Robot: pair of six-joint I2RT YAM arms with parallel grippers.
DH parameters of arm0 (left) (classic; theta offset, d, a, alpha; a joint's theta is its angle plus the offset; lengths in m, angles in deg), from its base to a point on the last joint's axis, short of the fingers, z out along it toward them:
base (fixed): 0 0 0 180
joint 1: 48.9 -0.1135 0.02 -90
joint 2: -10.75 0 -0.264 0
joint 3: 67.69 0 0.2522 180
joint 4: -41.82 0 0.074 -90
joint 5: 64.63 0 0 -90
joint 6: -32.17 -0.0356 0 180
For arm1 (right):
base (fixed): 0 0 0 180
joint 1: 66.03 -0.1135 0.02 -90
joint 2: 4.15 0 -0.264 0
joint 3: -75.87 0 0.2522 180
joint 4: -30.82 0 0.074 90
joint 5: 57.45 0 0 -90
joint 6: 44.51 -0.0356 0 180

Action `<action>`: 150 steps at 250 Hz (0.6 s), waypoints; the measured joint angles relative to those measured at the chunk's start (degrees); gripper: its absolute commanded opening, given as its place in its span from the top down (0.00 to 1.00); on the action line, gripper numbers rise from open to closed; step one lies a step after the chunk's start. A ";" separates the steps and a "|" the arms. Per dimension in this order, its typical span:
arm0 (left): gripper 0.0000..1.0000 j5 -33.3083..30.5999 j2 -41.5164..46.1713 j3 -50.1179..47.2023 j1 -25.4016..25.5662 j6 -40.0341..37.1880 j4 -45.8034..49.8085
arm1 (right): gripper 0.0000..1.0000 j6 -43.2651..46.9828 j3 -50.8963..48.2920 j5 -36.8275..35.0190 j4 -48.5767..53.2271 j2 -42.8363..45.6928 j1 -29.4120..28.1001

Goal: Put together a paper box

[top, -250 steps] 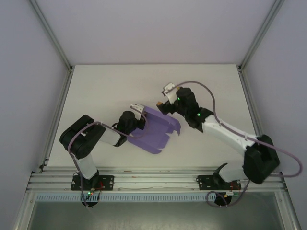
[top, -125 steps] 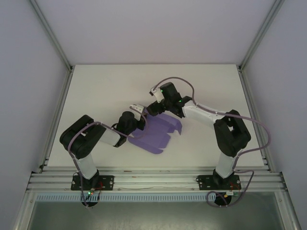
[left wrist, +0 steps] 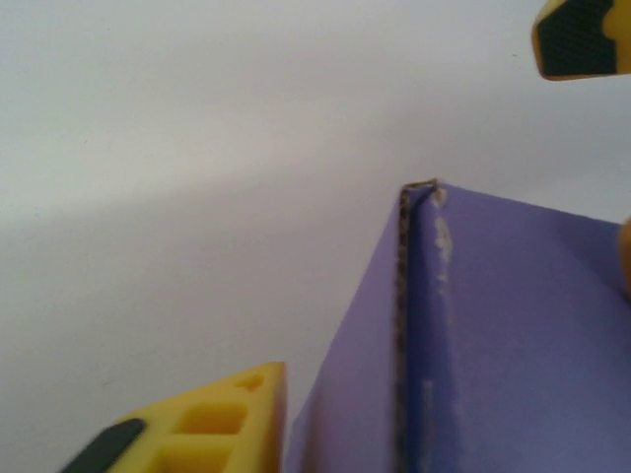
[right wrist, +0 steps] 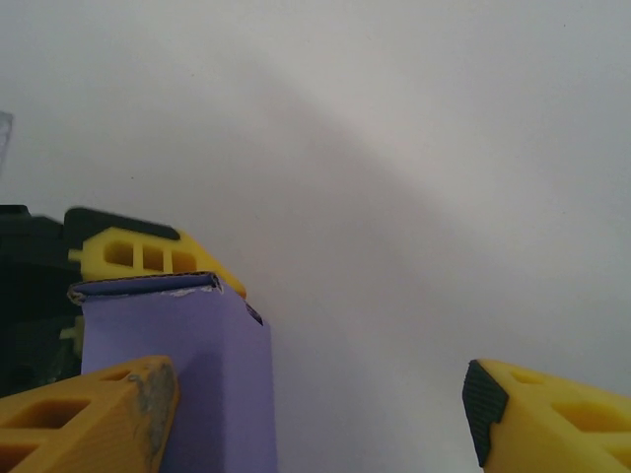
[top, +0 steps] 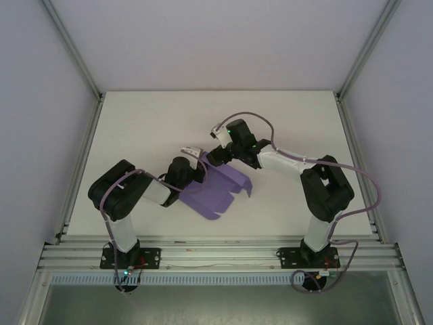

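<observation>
Lying near the middle of the white table (top: 142, 125), the purple thin-card paper box (top: 223, 191) is a partly folded sheet whose flaps spread toward the near right, while its far-left end meets both hands. The left hand (top: 193, 154) sits at that far-left corner. In the left wrist view a creased, slightly frayed corner of the card (left wrist: 513, 345) rises between its yellow fingers (left wrist: 212, 424), the lower one just beside the card's edge and the other hidden behind the card, and this hand is released rather than clamped. The right hand (top: 215, 154) comes in from the far right, just beside the left hand. In the right wrist view its jaws gape wide, an upright purple panel (right wrist: 187, 374) stands against one finger (right wrist: 89, 419), and the other finger is well apart from the card, so nothing is gripped. The left arm bends out to the left of its base, and its forearm runs rightward and low to the box. The right arm rises from its base to a high elbow, then stretches leftward across the table to the card's far edge.
</observation>
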 measured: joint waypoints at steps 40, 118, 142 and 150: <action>1.00 -0.44 -0.81 0.46 0.15 -0.61 -0.85 | 0.23 -0.44 0.00 -0.66 -1.11 -0.11 0.11; 1.00 -10.51 7.65 -0.81 0.20 5.55 9.27 | 0.02 -11.72 -7.28 -12.22 -0.02 10.99 -0.26; 1.00 -13.33 14.12 -1.27 -0.11 8.50 13.77 | 0.00 -14.27 -10.56 -17.11 0.90 19.56 -0.09; 1.00 -14.10 15.85 -1.25 -0.13 9.55 14.95 | 0.00 -14.93 -11.54 -18.49 1.14 22.47 -0.07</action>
